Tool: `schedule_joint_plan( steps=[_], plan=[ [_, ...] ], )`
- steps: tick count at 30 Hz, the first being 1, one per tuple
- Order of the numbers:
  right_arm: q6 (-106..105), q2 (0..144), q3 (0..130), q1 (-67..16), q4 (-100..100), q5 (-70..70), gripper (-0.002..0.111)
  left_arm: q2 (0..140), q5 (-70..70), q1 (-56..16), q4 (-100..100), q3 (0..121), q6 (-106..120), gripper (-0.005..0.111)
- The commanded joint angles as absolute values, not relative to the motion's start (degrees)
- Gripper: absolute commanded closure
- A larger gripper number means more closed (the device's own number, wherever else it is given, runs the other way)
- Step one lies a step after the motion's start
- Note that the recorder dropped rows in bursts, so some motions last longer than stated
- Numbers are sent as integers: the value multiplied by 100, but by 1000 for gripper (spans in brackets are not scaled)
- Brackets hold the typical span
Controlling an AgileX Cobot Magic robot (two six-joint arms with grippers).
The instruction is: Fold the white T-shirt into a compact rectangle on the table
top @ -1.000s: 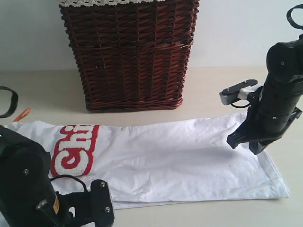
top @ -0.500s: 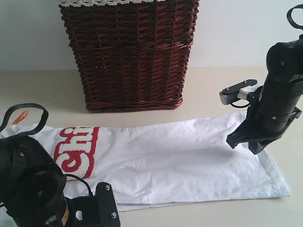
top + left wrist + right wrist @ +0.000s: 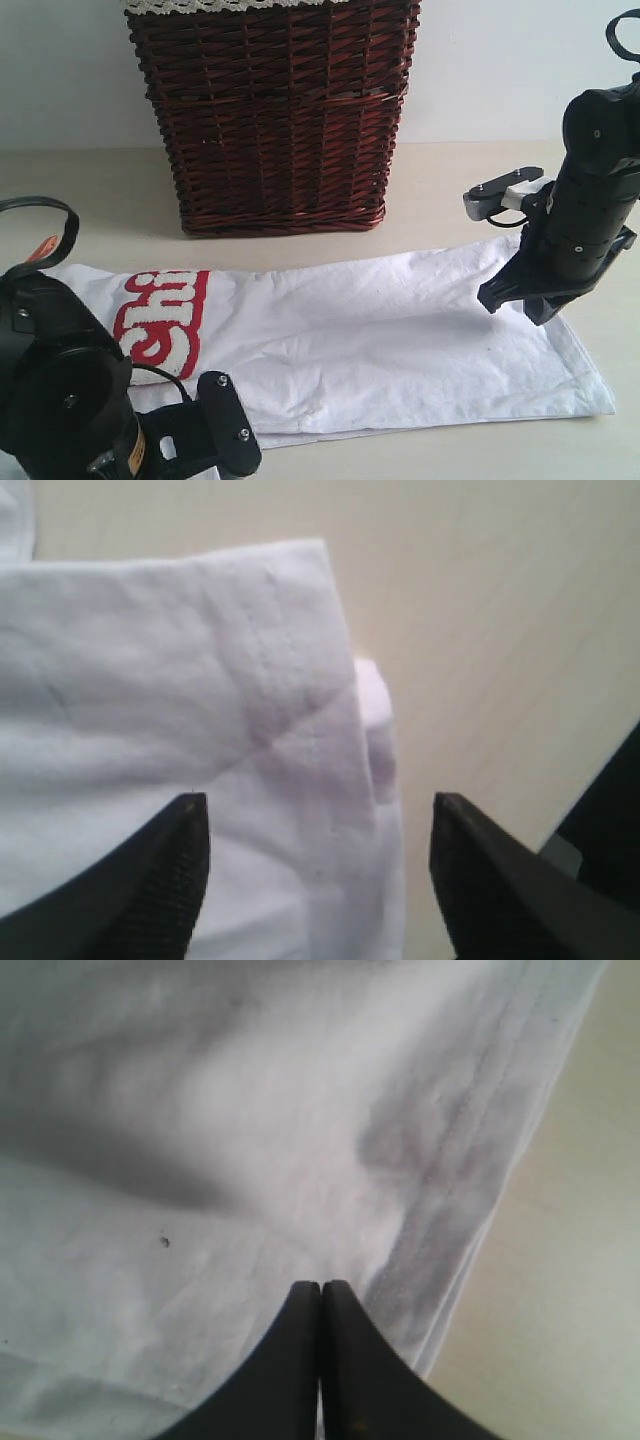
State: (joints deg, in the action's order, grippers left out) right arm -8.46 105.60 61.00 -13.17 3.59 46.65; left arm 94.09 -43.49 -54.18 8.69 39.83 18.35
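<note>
The white T-shirt lies as a long flat strip across the table. Its red lettered band and orange collar tag are at the left end. My left gripper is open, and a hemmed corner of the T-shirt sits between its spread fingers without touching them. In the exterior view the left arm hides that near-left corner. My right gripper is shut with no cloth between the fingers. It points down just over the T-shirt's right end, near the stitched hem; the exterior view shows the right gripper there.
A tall dark wicker basket with a lace-trimmed liner stands at the back, just behind the shirt's middle. Bare tabletop runs along the front edge and to the right of the shirt.
My left arm has swung and shifted over the shirt's near-left corner, covering more of the left end. The shirt's left end has shifted slightly. The right arm has not moved.
</note>
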Motion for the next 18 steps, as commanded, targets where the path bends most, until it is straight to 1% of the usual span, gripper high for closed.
schedule_joint_plan(
  steps=[1, 18],
  plan=[
    [-887, 10512, 6103, -1297, 334, 4615, 108, 9396, -3972, -5441, 971, 3784, 1768, 45],
    [-887, 10512, 6103, -1297, 285, 4616, 108, 9465, -3242, -5441, 1217, 3454, 1758, 45]
  ],
)
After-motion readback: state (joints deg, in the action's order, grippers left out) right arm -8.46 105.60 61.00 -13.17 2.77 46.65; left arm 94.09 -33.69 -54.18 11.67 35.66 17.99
